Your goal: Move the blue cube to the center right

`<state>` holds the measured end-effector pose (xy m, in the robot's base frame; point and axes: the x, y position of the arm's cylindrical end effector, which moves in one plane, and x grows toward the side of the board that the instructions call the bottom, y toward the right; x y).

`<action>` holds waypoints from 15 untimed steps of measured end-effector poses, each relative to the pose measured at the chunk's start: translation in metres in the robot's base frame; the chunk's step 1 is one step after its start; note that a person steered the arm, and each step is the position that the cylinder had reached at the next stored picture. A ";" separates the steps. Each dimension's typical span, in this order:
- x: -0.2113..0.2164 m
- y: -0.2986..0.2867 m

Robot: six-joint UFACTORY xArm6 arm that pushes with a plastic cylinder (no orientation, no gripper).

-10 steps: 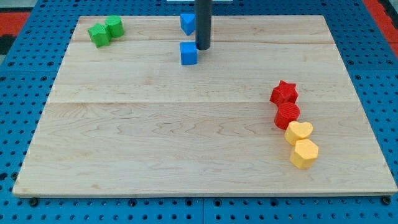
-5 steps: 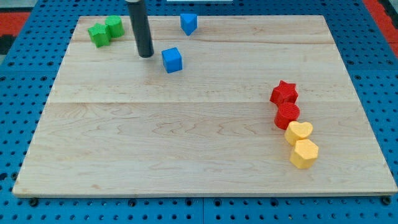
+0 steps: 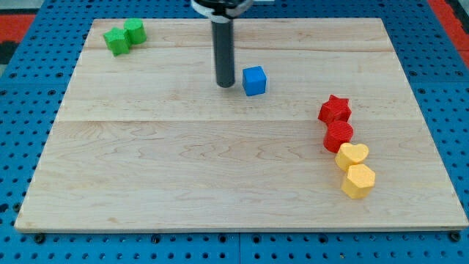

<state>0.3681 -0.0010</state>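
Observation:
The blue cube (image 3: 254, 81) sits on the wooden board (image 3: 161, 183) a little above the middle, slightly toward the view's right. My tip (image 3: 224, 86) stands just to the cube's left, very close to its left face; I cannot tell if they touch. The dark rod rises from there to the view's top edge.
Two green blocks (image 3: 123, 36) sit together at the top left corner. At the right, a red star (image 3: 335, 109), a red round block (image 3: 338, 136), a yellow heart (image 3: 352, 155) and a yellow hexagon (image 3: 358, 181) form a chain running downward.
The blue cube has slid to the right and slightly down. My tip went to the cube's left, then followed it rightward. The second blue block at the top is now hidden behind the rod.

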 end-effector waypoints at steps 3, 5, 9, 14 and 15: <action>-0.023 0.021; -0.023 0.051; -0.007 0.054; 0.015 0.092; 0.017 0.092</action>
<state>0.3855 0.0909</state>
